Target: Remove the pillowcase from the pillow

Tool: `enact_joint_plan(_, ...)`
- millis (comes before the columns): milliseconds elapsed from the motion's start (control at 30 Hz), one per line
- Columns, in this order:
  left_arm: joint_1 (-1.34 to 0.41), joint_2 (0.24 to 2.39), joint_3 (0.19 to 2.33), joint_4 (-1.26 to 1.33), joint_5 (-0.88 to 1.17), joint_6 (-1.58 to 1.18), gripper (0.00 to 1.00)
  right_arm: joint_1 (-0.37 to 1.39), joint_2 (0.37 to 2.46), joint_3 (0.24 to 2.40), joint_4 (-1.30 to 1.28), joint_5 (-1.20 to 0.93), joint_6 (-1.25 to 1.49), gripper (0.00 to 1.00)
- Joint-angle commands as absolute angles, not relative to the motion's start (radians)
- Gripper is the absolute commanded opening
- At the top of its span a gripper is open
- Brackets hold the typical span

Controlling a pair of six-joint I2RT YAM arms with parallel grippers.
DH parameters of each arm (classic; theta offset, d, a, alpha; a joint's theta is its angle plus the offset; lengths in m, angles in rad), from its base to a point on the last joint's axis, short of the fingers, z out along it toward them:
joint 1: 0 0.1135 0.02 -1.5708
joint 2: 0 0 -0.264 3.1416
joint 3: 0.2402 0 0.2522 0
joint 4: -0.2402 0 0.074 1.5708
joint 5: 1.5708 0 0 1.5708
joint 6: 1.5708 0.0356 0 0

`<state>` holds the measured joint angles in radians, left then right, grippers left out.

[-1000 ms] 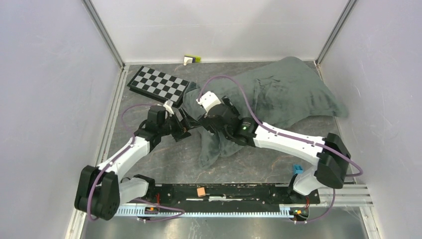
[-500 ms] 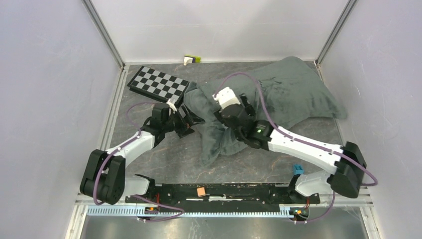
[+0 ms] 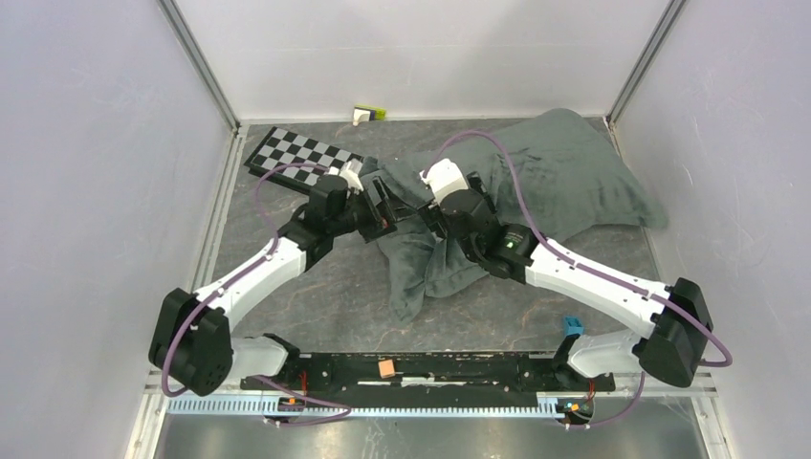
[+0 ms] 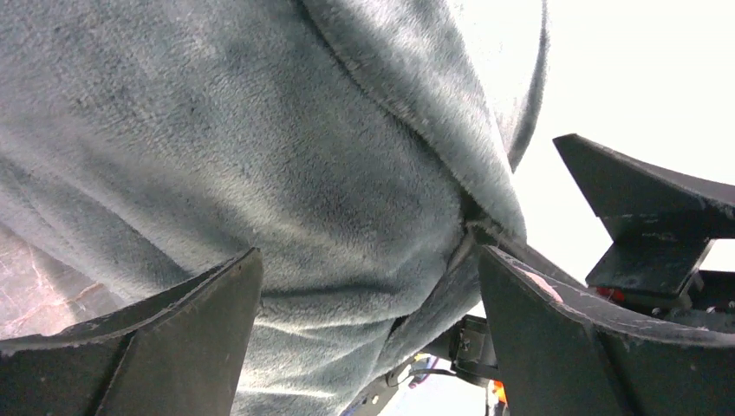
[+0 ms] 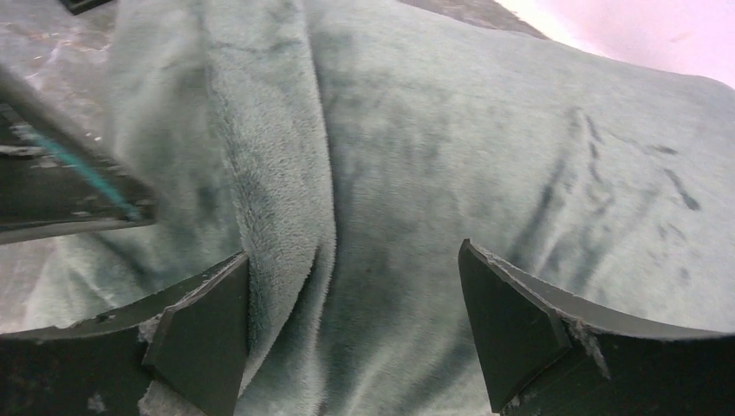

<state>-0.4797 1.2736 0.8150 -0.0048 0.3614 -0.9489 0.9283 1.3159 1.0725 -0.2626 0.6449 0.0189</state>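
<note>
Both gaping open, left pincer (image 4: 364, 260) and right pincer (image 5: 354, 253) should each bite one pillowcase (image 3: 564, 172) hem layer, then pull apart

**Checkerboard and small oddments**

A flat black-and-white checkerboard (image 3: 292, 158) lies askew on the marbled grey table (image 3: 316, 296). Just behind it and to its right, a small white and yellow-green object (image 3: 368, 114) sits by the back wall. Well nearer than the board are an orange cube (image 3: 386, 368) and a blue cube (image 3: 572, 325).
</note>
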Motion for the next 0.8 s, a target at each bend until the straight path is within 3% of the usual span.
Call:
enact_joint_plan(0, -0.511, 1.317, 0.886, -0.051, 0.298, -0.892, 1.0, 0.927, 1.347, 1.08, -0.216, 0.524, 0.015, 0.84)
enact_joint_plan(100, -0.533, 1.349, 0.912, -0.062, 0.287, -0.888, 1.0, 0.925, 1.35, 1.07, -0.229, 0.601, 0.027, 0.73)
enact_joint_plan(300, -0.557, 1.346, 0.897, -0.077, 0.238, -0.888, 0.96, 0.86, 1.241, 0.97, -0.198, 0.673, 0.096, 0.18)
enact_joint_plan(467, -0.603, 1.27, 0.87, -0.076, 0.164, -0.88, 0.98, 0.743, 1.152, 0.881, -0.115, 0.453, 0.118, 0.16)
enact_joint_plan(633, -0.665, 1.352, 1.009, -0.184, 0.117, -0.847, 1.0, 0.734, 1.176, 0.881, -0.118, 0.339, 0.15, 0.08)
enact_joint_plan(767, -0.681, 1.403, 1.097, -0.29, -0.027, -0.85, 1.0, 0.734, 1.127, 0.803, -0.039, 0.294, 0.191, 0.07)
